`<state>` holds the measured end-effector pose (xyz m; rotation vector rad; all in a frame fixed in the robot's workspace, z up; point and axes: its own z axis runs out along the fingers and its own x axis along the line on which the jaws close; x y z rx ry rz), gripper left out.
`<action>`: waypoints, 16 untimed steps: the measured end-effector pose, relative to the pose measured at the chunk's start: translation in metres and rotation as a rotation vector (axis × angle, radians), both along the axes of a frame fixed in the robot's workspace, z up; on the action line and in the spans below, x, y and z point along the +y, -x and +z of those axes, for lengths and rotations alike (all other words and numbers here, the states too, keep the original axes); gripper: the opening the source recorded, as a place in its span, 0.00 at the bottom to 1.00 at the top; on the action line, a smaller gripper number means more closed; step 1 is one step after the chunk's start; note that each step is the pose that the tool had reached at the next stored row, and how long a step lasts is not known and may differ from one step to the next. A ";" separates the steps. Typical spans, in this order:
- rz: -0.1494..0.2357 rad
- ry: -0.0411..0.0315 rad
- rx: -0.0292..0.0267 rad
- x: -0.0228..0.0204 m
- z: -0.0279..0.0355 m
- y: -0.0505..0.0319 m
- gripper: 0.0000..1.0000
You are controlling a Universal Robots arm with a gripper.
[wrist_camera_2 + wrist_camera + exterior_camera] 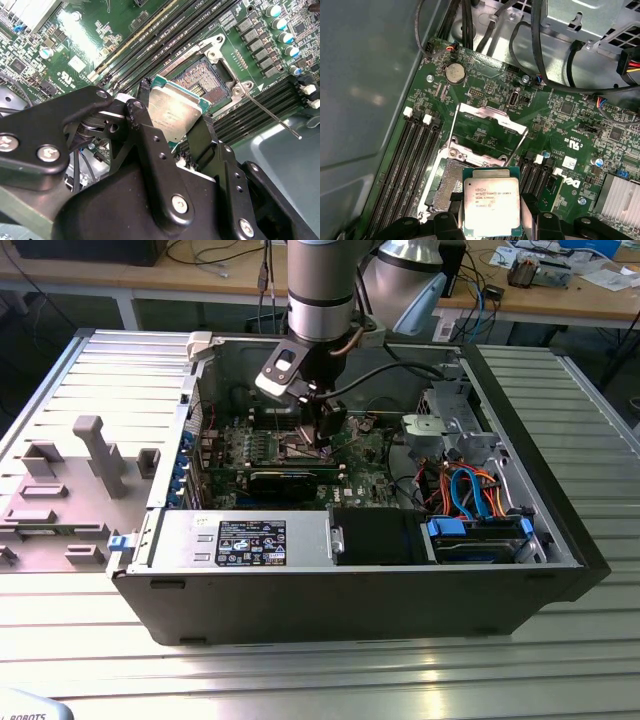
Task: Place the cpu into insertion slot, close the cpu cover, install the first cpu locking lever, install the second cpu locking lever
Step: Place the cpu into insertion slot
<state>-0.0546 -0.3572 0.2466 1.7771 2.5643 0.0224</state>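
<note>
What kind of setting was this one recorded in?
Likely a robotics lab or electronics workshop: an open computer case sits on a ribbed metal table, wooden benches behind carry cables and gear, and the gripper holds the cpu over its motherboard.

Single arm (pixel 320 285) at top ctr of the exterior view, silver-grey wrist section approx vertical, pointing straight down. Black gripper (pixel 325 430) sits directly below it, just above frame ctr. A light-grey block (pixel 280 370) is fixed to the wrist on the side toward the exterior view's left. In the second wrist view the two black fingers (pixel 150 145) reach fwd from the gripper body w/ silver screw heads along each link. They stand one on each side of the cpu (pixel 175 112), pressed against opposite edges, chip clamped between them w/ its metal top facing the cam. First wrist view: same grip, fingertips flanking the chip.
</note>
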 end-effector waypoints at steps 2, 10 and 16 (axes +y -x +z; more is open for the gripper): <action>-0.003 0.0000 0.0000 0.0000 0.0000 0.0000 0.54; -0.049 0.0000 0.0001 0.0000 -0.0005 0.0000 0.54; -0.057 0.0000 0.0000 0.0000 -0.0006 0.0000 0.54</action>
